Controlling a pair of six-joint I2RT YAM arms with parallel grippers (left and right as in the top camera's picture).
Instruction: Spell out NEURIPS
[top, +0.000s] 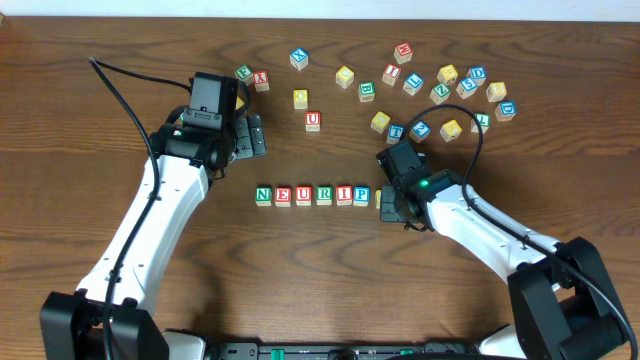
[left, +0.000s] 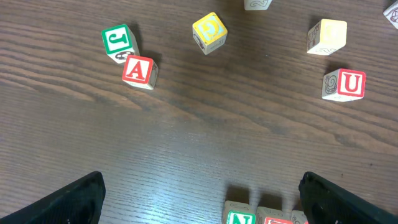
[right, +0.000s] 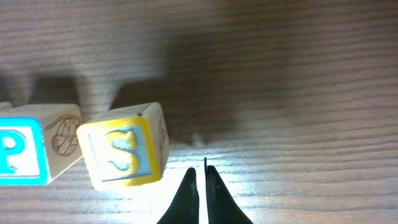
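Observation:
A row of letter blocks reads N, E, U, R, I, P at the table's middle. A yellow S block sits just right of the P, slightly skewed; in the overhead view it is mostly hidden under my right gripper. My right gripper is shut and empty, just right of the S block. My left gripper is open and empty, above and left of the row.
Loose blocks lie at the back: J, A, a yellow block, a red U, and several more scattered at the back right.

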